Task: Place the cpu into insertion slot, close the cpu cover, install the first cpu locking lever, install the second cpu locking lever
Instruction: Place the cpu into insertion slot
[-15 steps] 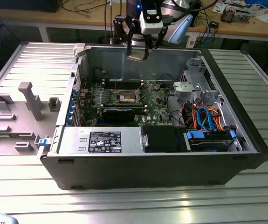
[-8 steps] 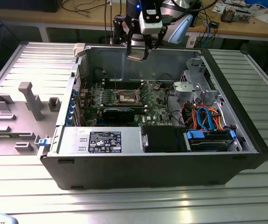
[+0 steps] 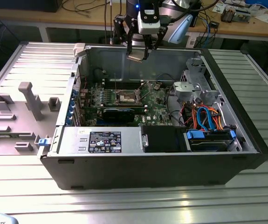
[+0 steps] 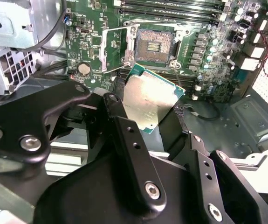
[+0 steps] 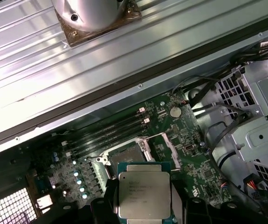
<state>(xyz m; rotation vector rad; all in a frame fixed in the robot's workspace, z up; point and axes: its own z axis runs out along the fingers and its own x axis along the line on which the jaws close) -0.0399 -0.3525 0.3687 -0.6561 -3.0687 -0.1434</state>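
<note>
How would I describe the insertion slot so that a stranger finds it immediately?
Look inside the open black computer case, at the green circuit board. Near the board's middle sits the insertion slot: square, dark-centred, silver-rimmed, unlike the long narrow memory slots beside it.

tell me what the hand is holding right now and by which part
The hand holds the cpu, pinched between its fingers by two opposite side edges. The metal top is uncovered, and the chip is not yet in the insertion slot.
</note>
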